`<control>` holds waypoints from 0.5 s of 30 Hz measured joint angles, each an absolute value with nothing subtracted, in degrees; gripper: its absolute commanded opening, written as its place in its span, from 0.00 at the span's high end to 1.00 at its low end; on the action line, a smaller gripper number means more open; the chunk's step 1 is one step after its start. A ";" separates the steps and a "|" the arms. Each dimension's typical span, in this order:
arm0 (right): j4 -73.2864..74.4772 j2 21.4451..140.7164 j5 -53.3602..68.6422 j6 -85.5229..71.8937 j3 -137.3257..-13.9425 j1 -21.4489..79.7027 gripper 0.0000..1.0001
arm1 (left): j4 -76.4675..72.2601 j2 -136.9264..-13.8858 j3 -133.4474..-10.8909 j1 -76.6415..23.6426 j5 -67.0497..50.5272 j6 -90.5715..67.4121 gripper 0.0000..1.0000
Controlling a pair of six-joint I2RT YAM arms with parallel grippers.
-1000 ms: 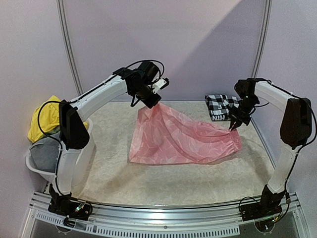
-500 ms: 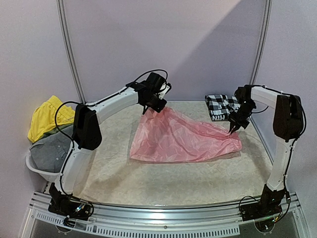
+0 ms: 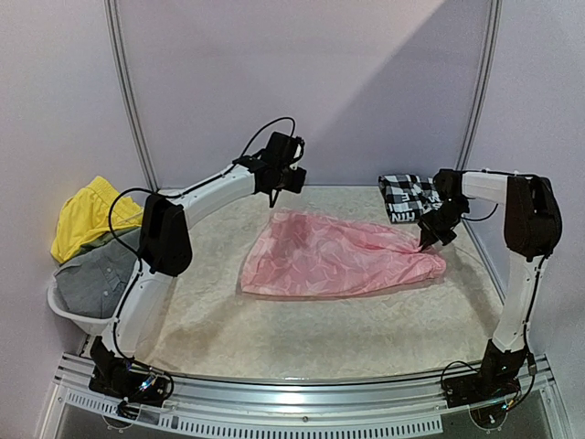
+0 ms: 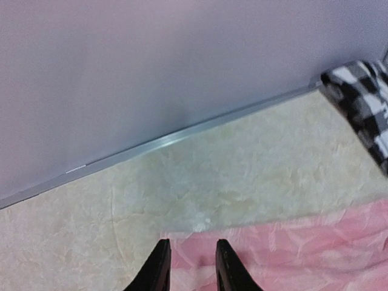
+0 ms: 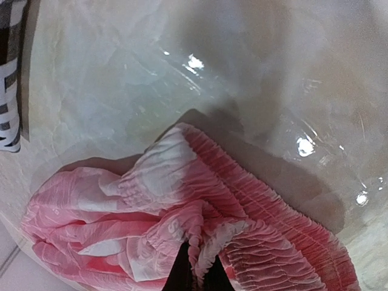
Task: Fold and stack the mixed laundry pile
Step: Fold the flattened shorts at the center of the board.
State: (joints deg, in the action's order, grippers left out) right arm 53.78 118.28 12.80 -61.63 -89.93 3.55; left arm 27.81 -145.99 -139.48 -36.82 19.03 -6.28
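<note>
Left gripper (image 4: 191, 247): jaws parted, a clear gap between the two dark fingers and nothing in it; it grips nothing. Its fingertips sit well above the far corner of the pink garment (image 4: 303, 245), and they do not touch the cloth. Right gripper (image 5: 195, 259): jaws clenched on a gathered fold of the pink garment's ruffled elastic edge, cloth bunched up at the fingertips. In the top view the left gripper (image 3: 287, 181) hangs at the far side of the table (image 3: 302, 334), near the back wall, and the right gripper (image 3: 426, 241) is low at the right end of the pink garment (image 3: 338, 261). That garment lies spread mostly flat across the middle of the table, wide at the left and narrowing toward the pinched right end. The black-and-white checked shirt (image 3: 407, 196) sits folded at the far right corner, just beyond the right gripper. Off the table's left edge, a white basket (image 3: 66, 315) holds the grey garment (image 3: 91, 279), with the yellow garment (image 3: 87, 215) draped over it.
</note>
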 measured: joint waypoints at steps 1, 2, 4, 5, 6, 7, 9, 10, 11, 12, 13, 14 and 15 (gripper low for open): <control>52.38 117.58 12.75 -63.07 -88.49 3.55 0.98 | 27.73 -146.67 -141.18 -36.82 19.25 -6.76 0.70; 51.31 116.79 12.78 -64.42 -87.42 3.51 0.94 | 27.99 -147.79 -144.05 -36.82 19.55 -7.62 0.69; 49.30 115.52 12.95 -66.54 -86.17 3.40 0.83 | 28.32 -148.64 -147.22 -36.84 19.53 -8.34 0.68; 48.38 115.02 13.06 -67.24 -85.93 3.31 0.77 | 28.34 -148.07 -147.15 -36.86 19.46 -8.34 0.68; 47.79 114.65 13.06 -68.03 -85.89 3.22 0.71 | 28.12 -146.87 -145.58 -37.01 18.94 -8.40 0.69; 46.83 114.19 13.06 -68.03 -85.89 3.14 0.65 | 27.99 -144.70 -142.12 -37.21 18.31 -8.38 0.69; 46.06 113.34 13.13 -67.55 -86.61 2.94 0.58 | 27.86 -139.11 -133.14 -37.45 16.91 -8.43 0.71; 46.33 113.19 13.13 -66.54 -87.92 2.85 0.55 | 27.77 -136.40 -128.60 -37.60 15.94 -8.58 0.72; 46.52 113.16 13.08 -65.60 -89.58 2.79 0.54 | 27.92 -133.93 -124.51 -37.78 14.87 -8.78 0.72; 46.85 113.16 12.95 -64.88 -90.96 2.76 0.52 | 28.21 -132.00 -121.30 -37.98 13.74 -8.93 0.73; 47.40 113.14 12.53 -63.51 -92.71 2.76 0.51 | 28.42 -130.61 -118.74 -38.20 12.49 -9.08 0.74; 47.70 112.90 12.23 -62.19 -93.91 2.76 0.50 | 28.75 -129.86 -117.30 -38.35 11.44 -9.13 0.74; 48.21 112.44 11.64 -60.45 -94.87 2.87 0.50 | 29.19 -129.23 -115.87 -38.59 10.17 -9.28 0.75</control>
State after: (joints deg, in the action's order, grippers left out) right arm 48.21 112.44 11.64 -60.45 -94.87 2.87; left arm 29.19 -129.23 -115.87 -38.59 10.17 -9.28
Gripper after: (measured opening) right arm 0.482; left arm 0.269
